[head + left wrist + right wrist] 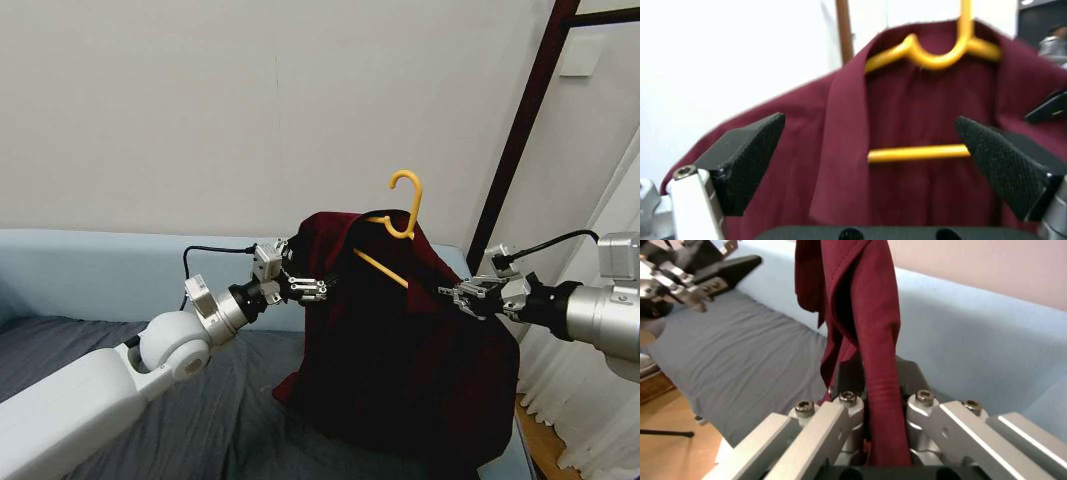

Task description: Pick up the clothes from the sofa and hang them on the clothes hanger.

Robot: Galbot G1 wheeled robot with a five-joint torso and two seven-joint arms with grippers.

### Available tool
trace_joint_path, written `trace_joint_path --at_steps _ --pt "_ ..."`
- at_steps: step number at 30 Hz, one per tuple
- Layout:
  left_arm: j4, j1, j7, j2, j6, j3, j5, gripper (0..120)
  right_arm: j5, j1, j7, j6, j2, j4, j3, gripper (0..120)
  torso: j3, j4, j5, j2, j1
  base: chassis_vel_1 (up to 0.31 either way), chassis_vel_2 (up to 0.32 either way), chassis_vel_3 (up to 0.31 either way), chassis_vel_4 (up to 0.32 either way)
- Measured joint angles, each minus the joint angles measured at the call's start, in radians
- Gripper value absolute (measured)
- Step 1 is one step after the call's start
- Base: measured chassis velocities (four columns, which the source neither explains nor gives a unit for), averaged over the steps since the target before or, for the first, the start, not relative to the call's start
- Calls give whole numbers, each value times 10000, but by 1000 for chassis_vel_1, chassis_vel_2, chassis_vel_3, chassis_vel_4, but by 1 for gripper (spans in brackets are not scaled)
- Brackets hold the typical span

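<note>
A dark red garment (400, 340) is draped over a yellow hanger (406, 203) and held up above the sofa. The hanger's hook points upward, free in the air. My right gripper (458, 296) is at the garment's right side, shut on a fold of the red cloth (879, 365), which runs down between its fingers (820, 430). My left gripper (312, 289) is at the garment's left edge, just short of it, with its black pads (750, 152) spread wide. Through them I see the garment's collar (847, 115) and the hanger's crossbar (917, 153). The garment's lower hem rests on the seat.
A light blue sofa (90, 270) with a grey seat cushion (200, 410) runs below and behind the garment. A dark wooden post (520, 130) leans up at the right, with white curtain fabric (590, 420) and wooden floor (545, 445) under it.
</note>
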Motion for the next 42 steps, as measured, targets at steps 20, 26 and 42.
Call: trace_joint_path --at_steps 20,26,42 --pt "-224 40 -2562 -1008 1040 705 390 61 219 4 55 -13 -233 266 197 5 1 2 -2 -1 2 0 0 0 0" --pt "-278 218 -2706 -1004 1075 654 370 38 43 -9 52 24 -148 380 140 5 0 2 -2 0 1 0 0 0 0" --pt "-311 236 -3056 -1049 1299 635 430 0 -571 -33 -18 3 -19 76 -218 4 1 2 -3 -1 2 0 0 0 0"
